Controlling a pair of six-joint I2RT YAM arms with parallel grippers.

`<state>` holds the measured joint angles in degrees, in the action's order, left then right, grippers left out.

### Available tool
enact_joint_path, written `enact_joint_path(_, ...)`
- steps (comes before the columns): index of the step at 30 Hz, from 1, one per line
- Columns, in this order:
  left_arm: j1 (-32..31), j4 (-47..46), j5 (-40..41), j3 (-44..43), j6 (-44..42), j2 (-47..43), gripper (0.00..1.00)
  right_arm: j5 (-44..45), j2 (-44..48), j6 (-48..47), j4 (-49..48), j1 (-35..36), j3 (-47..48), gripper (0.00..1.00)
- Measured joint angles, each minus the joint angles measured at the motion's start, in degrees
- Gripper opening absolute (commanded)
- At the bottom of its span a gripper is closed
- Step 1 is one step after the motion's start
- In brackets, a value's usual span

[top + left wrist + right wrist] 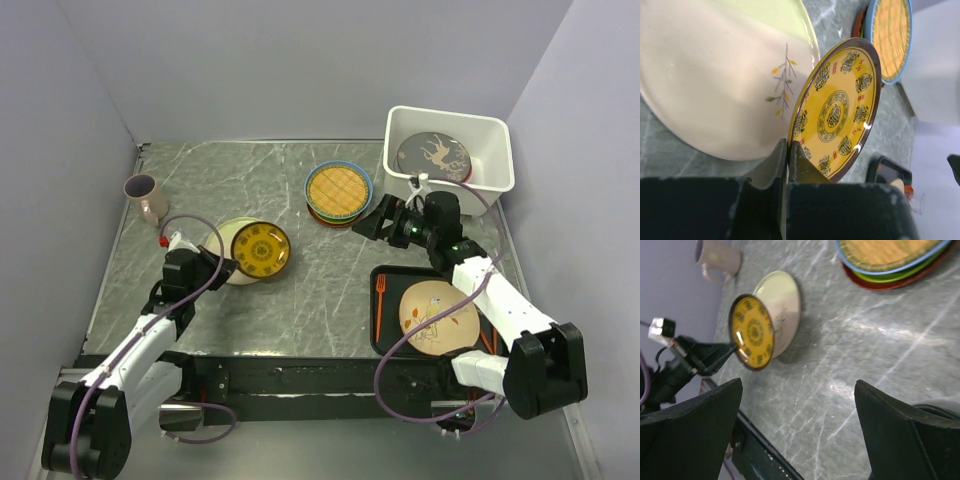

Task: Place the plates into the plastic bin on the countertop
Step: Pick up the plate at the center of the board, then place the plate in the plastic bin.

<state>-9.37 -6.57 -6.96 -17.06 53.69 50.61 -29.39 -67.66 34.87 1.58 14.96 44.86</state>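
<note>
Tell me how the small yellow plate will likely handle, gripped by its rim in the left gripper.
Probably stiff: the yellow plate shows no bend though the left gripper pinches only its rim. Its glossy glaze shows highlights, so it may slip or pivot. Likely breakable if dropped onto the cream plate.

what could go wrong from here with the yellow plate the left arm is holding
1. The left claw pinches the yellow plate only at its rim; it could swing or slip against the cream plate beside it.
2. The plastic bin sits far right, with the stacked plates and the open right claw between; the carry may clip either.
</note>
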Motion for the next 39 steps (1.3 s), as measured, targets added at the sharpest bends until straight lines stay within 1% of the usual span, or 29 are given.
enact_joint_path(8, -0.42, -2.27, -6.01, -0.11, -0.02, 1.81, 0.01, -4.46, -4.20, 0.35, -4.68, 3.89, -0.11, 1.00)
enact_joint_path(13, -2.58, -4.63, -9.25, -0.46, -0.09, 2.38, 0.01, -5.57, -7.30, 1.33, -7.17, 6.62, -0.20, 0.98)
enact_joint_path(19, -7.21, -6.62, -10.73, -2.36, -0.44, 4.02, 0.01, -7.41, -13.03, 3.30, -11.10, 9.88, -0.20, 0.91)
enact_joint_path(21, -8.52, -7.45, -11.02, -2.78, -0.44, 4.52, 0.01, -7.85, -14.36, 3.96, -11.91, 10.40, -0.20, 0.86)
enact_joint_path(28, -11.69, -9.18, -11.21, -3.43, -0.37, 6.43, 0.01, -9.92, -17.55, 6.40, -16.04, 11.98, -0.20, 0.73)
enact_joint_path(31, -12.72, -9.94, -11.23, -3.54, -0.24, 7.28, 0.01, -10.51, -18.36, 6.93, -17.33, 12.79, -0.20, 0.61)
enact_joint_path(32, -12.87, -10.03, -11.23, -3.54, -0.22, 7.39, 0.01, -10.64, -18.64, 7.21, -17.59, 12.98, -0.17, 0.50)
enact_joint_path(33, -13.05, -10.01, -11.23, -3.54, -0.22, 7.41, 0.01, -10.73, -18.86, 7.26, -17.77, 13.09, -0.17, 0.47)
enact_joint_path(34, -13.16, -10.01, -11.21, -3.54, -0.22, 7.41, 0.01, -10.78, -19.12, 7.67, -17.86, 13.20, -0.17, 0.40)
enact_joint_path(36, -13.22, -10.08, -11.19, -3.56, -0.26, 7.41, 0.01, -10.82, -19.45, 7.69, -18.01, 13.33, -0.17, 0.31)
enact_joint_path(37, -13.22, -10.05, -11.21, -3.56, -0.24, 7.41, 0.01, -10.84, -19.65, 7.74, -18.05, 13.40, -0.17, 0.22)
enact_joint_path(39, -13.22, -10.10, -11.17, -3.56, -0.26, 7.41, 0.01, -10.80, -19.98, 7.61, -18.12, 13.40, -0.17, 0.11)
